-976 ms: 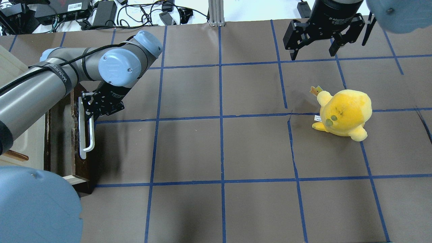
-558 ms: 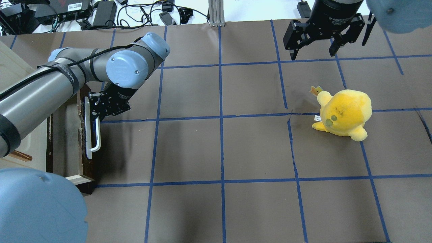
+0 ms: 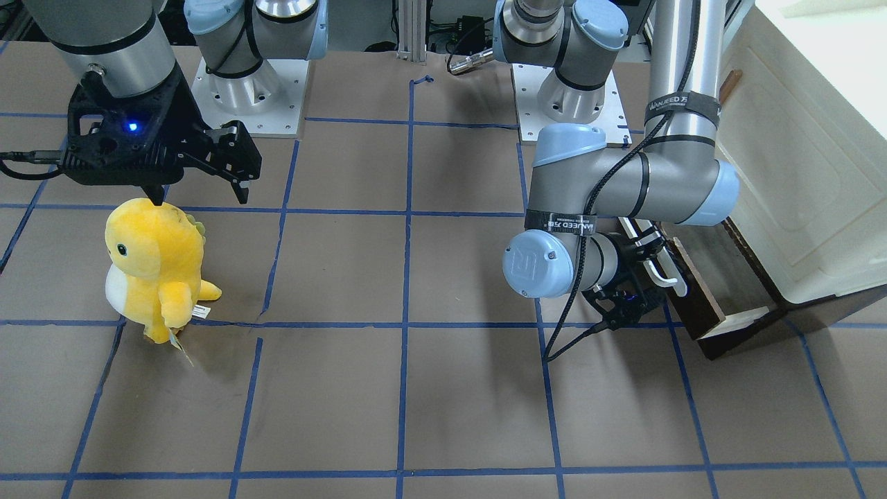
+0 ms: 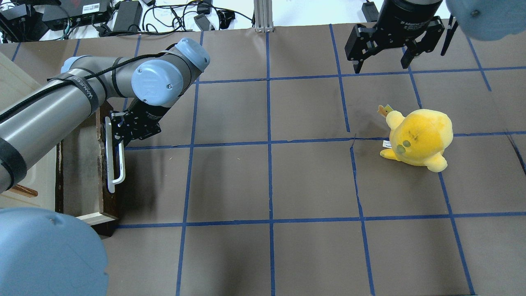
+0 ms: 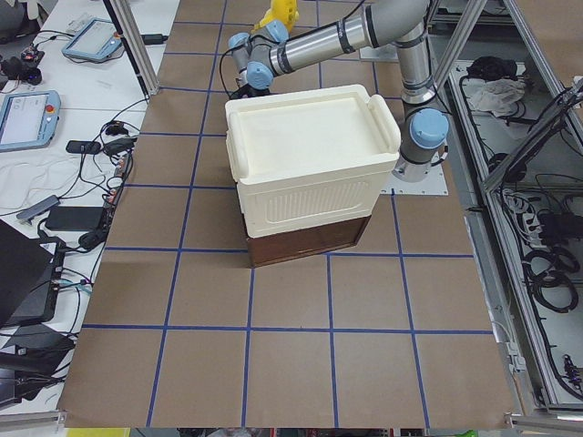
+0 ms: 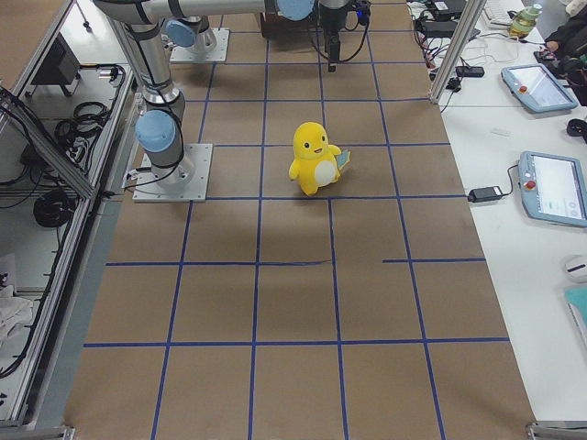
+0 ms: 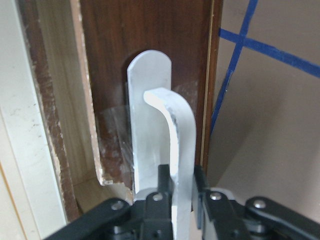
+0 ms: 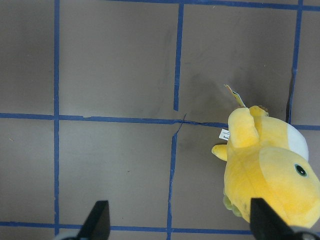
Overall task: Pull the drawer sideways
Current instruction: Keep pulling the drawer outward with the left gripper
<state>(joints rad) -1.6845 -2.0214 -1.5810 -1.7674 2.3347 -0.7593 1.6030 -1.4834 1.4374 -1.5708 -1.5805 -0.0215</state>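
Jaws of the left gripper [image 7: 180, 176] are pinched on the white bar handle [image 7: 162, 110] of the drawer [image 4: 80, 164], with 1 jaw on each side of the bar. The grip sits close to the far end of the handle; in the left wrist view the handle's other, curved end shows well beyond the jaws.

The drawer lies at the left edge of the table [image 4: 287, 185], at the bottom of a cream-white cabinet [image 5: 310, 155]. It stands partly out of the cabinet, toward the right. Its dark brown front panel [image 7: 150, 40] faces right, and pale wood bottom shows between that panel and the cabinet. The pale wood edge beside the panel is chipped and rough.

Jaws of the right gripper [image 4: 382, 65] are spread wide and hold nothing. That gripper hangs above the right half of the table, near a yellow plush toy [image 4: 419, 137] and clear of it. The toy stands upright on the table, with 1 small paper tag at its side, well apart from the drawer.

Blue tape lines mark the brown table surface in squares.
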